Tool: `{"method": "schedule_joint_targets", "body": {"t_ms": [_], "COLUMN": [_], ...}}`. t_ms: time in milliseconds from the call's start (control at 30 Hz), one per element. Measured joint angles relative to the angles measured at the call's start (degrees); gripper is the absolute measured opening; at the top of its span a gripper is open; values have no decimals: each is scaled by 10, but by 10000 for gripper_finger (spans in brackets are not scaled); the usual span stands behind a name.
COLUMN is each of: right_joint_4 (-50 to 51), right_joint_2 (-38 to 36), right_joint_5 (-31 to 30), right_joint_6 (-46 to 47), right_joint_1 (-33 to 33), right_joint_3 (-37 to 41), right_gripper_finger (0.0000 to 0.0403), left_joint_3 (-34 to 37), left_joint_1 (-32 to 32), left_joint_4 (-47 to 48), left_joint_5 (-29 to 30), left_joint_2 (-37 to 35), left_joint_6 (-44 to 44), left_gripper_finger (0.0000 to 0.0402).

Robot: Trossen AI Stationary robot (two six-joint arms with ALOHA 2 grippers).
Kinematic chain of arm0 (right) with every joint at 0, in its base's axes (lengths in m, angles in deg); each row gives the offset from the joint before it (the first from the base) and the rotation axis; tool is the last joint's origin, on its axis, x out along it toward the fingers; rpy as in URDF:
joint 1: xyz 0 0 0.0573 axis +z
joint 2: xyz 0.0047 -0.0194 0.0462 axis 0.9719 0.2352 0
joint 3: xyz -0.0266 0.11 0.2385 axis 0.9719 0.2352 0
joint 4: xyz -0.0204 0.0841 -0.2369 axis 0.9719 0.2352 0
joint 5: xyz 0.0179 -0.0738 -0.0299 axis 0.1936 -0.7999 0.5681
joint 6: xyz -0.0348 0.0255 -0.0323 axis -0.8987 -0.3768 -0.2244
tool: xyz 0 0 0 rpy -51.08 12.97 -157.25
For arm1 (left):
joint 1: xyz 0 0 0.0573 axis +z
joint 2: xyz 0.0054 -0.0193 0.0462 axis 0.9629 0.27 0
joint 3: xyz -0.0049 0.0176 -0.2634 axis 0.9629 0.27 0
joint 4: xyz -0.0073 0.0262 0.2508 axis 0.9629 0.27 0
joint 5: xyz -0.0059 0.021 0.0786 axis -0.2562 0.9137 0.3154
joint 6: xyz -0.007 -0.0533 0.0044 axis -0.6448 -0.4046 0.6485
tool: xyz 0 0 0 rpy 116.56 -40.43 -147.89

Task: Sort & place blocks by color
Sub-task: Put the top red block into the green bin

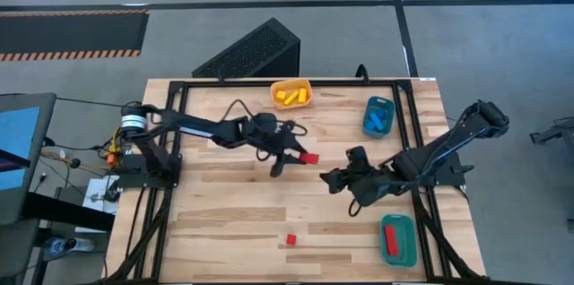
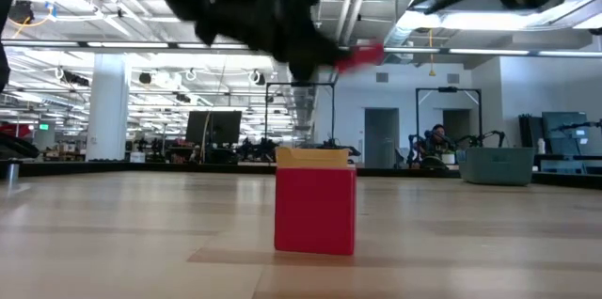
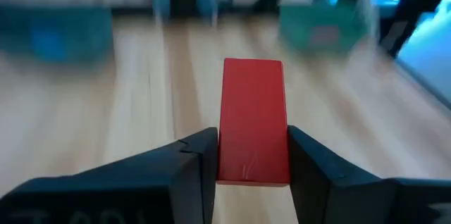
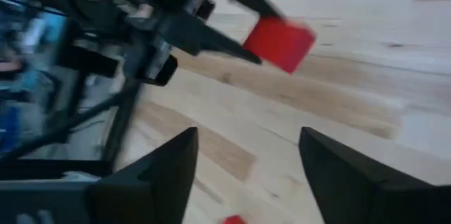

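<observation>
My left gripper (image 1: 296, 153) hangs above the middle of the table, shut on a red block (image 1: 308, 157), a short bar that juts out past its fingers (image 3: 254, 111). The low view shows this block (image 2: 363, 55) high above the wood. My right gripper (image 1: 330, 179) stands open just right of it, nothing between its fingers (image 4: 246, 175), facing the held block (image 4: 280, 43). A small red cube (image 1: 291, 240) rests on the table near the front edge (image 2: 315, 210). My left gripper pinches the red bar's two long sides near its back end (image 3: 252, 168) between its two fingers (image 3: 201, 164). The fingers come from the table's left, slanting a little downward, and lie along the bar. The bar sticks forward beyond them, lifted clear of the table.
An orange tray (image 1: 291, 94) with yellow blocks stands at the far edge, a blue tray (image 1: 378, 116) with blue blocks at the far right, and a teal tray (image 1: 397, 238) with a red piece at the near right. Bare wood lies between them.
</observation>
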Motion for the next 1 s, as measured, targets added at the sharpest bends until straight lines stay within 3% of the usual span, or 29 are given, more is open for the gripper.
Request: {"method": "schedule_joint_targets", "body": {"t_ms": [167,333,533,700,1000], "right_joint_4": [-31,-95,-174,-178,-179], "right_joint_2": [-6,-10,-10,-7,8], "right_joint_5": [-1,-9,3,33,85], "right_joint_6": [-15,-56,-114,-112,-100], "right_joint_1": [-19,-44,-81,-102,-112], "right_joint_3": [0,0,0,0,1], "right_gripper_finger": [311,320,307,294,220], "left_joint_3": [-19,-19,-19,-18,-18], "left_joint_1": [0,0,-12,-26,-34], "left_joint_4": [-5,4,29,41,32], "left_joint_5": [-16,-23,-20,0,34], "left_joint_2": [-64,-104,-115,-114,-114], "left_joint_6": [36,78,118,120,121], "left_gripper_finger": [101,102,103,104,104]}}
